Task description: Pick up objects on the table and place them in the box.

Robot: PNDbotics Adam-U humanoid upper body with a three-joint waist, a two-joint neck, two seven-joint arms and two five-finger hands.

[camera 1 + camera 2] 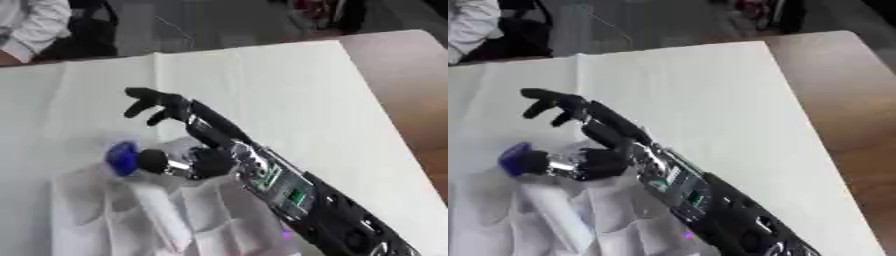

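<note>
— Bottle first: that white plastic bottle with the round blue cap (122, 158), standing tilted in the white tray (83, 210) at the lower left. Is it in the box already?

— Hard to say. The tray looks like a grid of compartments, and the bottle's body (162, 212) runs down into it.

— And the hand?

— The robot's right hand (188, 125), black with silver joints, comes in from the lower right. Its long fingers (144, 97) are slightly bent, pointing left over the white cloth-covered table (262, 80). The thumb (156, 161) reaches toward the cap, touching or just beside it; I can't tell which. Nothing is gripped.

— What might go wrong?

— My guess: the thumb nudges the cap and the bottle tips over, or the forearm catches the tray and pulls it askew.

— The left hand?

— Nowhere I can see.
</note>
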